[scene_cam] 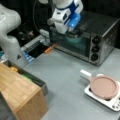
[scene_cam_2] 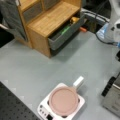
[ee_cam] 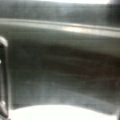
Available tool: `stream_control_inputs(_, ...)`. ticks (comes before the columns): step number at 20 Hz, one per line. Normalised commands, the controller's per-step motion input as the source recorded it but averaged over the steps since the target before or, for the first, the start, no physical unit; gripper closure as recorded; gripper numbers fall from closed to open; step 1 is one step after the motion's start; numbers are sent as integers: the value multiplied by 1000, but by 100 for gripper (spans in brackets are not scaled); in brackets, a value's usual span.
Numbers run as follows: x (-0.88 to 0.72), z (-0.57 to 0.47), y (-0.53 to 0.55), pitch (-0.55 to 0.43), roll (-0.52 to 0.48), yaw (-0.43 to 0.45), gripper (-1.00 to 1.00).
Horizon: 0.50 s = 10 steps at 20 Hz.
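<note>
Black toaster oven (scene_cam: 96,37), teal bowl (scene_cam: 74,39), pink pan (scene_cam: 104,87), white-and-blue tool (scene_cam: 70,29)

Bench layout before you

You see the oven (scene_cam: 96,37) at a front view's top right, the pan (scene_cam: 104,86) on its hotplate (scene_cam: 110,102) below, the cabinet (scene_cam: 18,92) bottom left.

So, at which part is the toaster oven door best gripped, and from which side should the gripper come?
Probably the handle bar along the top edge of the toaster oven door, approached from the front and slightly above. It runs horizontally and stands off the glass, so fingers could close over it. The gripper is right at that edge.
</note>
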Motion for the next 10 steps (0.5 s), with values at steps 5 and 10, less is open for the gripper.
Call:
stream_control_inputs(5,-189,-426,-435,-227,309,-18,-100)
stream_control_inputs(10,-192,-452,-472,-182,243,-24,-100)
